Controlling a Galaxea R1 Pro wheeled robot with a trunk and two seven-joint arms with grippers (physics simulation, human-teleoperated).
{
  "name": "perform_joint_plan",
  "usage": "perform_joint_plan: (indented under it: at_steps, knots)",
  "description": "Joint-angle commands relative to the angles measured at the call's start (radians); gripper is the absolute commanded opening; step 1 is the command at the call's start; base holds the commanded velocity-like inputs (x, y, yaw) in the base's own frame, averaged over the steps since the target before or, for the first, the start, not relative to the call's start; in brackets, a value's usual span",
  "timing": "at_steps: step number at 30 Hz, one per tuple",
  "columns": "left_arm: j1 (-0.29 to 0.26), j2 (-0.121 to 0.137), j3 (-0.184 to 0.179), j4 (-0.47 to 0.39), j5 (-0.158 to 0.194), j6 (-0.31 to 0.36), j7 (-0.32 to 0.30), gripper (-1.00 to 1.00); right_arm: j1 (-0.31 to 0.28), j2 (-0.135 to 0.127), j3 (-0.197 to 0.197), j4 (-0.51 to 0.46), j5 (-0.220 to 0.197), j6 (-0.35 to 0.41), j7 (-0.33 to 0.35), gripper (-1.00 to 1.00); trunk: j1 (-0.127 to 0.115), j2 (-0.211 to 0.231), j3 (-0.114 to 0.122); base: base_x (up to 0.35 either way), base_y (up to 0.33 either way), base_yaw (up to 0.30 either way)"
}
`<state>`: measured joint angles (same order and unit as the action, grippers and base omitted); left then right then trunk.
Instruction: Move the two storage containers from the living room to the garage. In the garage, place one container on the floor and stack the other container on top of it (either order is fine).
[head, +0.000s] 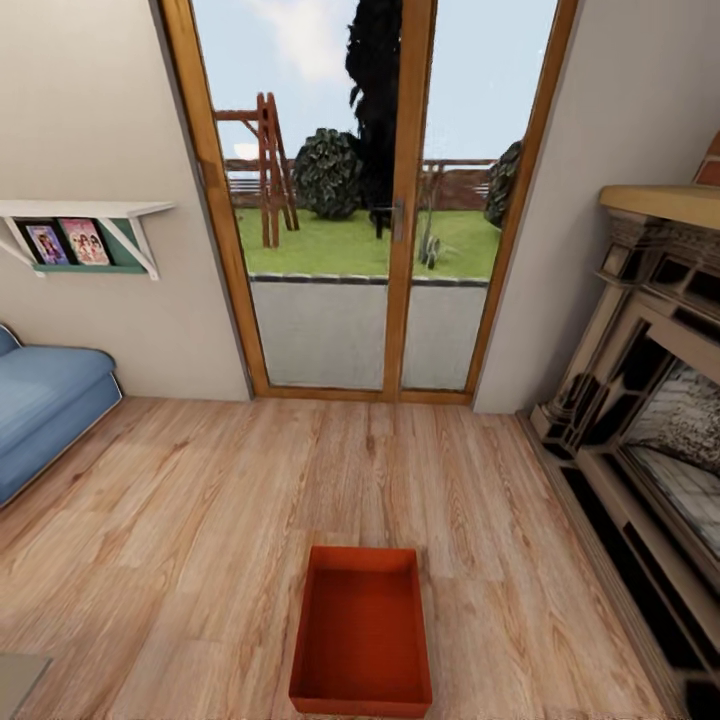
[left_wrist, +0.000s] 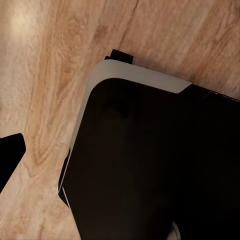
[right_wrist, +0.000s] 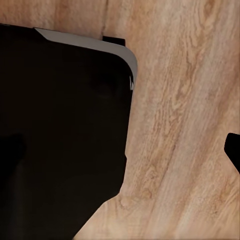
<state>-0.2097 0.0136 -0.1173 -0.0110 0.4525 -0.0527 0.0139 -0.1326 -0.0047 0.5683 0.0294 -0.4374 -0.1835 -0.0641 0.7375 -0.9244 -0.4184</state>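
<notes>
One orange-red storage container (head: 362, 632) lies open-topped and empty on the light wood-plank living room floor (head: 200, 520), low in the head view and close in front of me. In the left wrist view a dark fingertip (left_wrist: 10, 156) sits at the frame's edge over bare planks, beside my black, grey-edged base (left_wrist: 150, 165). The right wrist view has a dark fingertip (right_wrist: 233, 150) at its edge too, with my base (right_wrist: 60, 130) alongside. Each finger stands wide of the view's middle and nothing is held.
Glazed wooden doors (head: 370, 200) onto a garden stand straight ahead. A blue sofa (head: 45, 405) is at the left under a wall shelf (head: 85, 235). A brick fireplace (head: 650, 400) lines the right side. Wood floor runs between them.
</notes>
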Motion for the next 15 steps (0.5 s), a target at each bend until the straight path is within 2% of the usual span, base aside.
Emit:
perform_joint_plan:
  at_steps: [1,15]
  knots:
    - [0.0,0.0,-0.009,0.0,0.008,-0.003,0.001,1.0,-0.001,0.0,0.008,0.003,-0.008,-0.005,0.0,1.0,0.0,-0.001,-0.003,0.0,0.0,0.0]
    - [0.0,0.0,-0.009,0.0,0.008,-0.003,0.001,1.0,-0.001,0.001,0.008,0.003,-0.008,-0.005,0.0,1.0,0.0,-0.001,-0.025,0.0,0.0,0.0]
